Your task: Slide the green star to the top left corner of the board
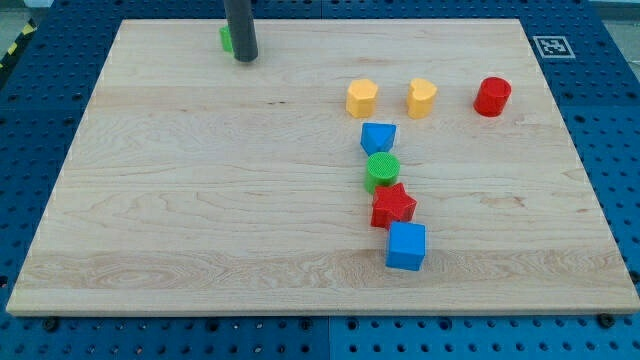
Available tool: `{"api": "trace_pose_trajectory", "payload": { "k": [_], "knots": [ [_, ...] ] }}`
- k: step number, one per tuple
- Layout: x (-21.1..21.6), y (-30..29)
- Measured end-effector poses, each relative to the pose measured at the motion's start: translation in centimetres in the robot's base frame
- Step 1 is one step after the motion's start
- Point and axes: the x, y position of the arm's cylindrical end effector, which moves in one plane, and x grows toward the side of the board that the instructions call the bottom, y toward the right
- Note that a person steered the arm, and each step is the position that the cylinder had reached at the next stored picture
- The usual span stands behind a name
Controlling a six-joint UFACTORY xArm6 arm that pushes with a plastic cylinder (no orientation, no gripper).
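Note:
A green block (226, 38), mostly hidden behind my rod so its shape cannot be made out, lies near the board's top edge, left of centre. My tip (246, 58) rests on the board right beside it, on its right side, touching or nearly touching. The wooden board (200, 200) fills most of the view.
Two yellow blocks (362, 98) (422, 97) and a red cylinder (492, 96) sit in a row at upper right. Below them run a blue block (378, 137), a green cylinder (382, 170), a red star (393, 206) and a blue cube (406, 246).

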Motion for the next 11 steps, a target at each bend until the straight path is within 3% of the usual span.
{"api": "trace_pose_trajectory", "payload": {
  "k": [1, 2, 11],
  "knots": [
    [0.0, 4.1],
    [-2.2, 4.6],
    [-2.8, -8.3]
  ]
}}
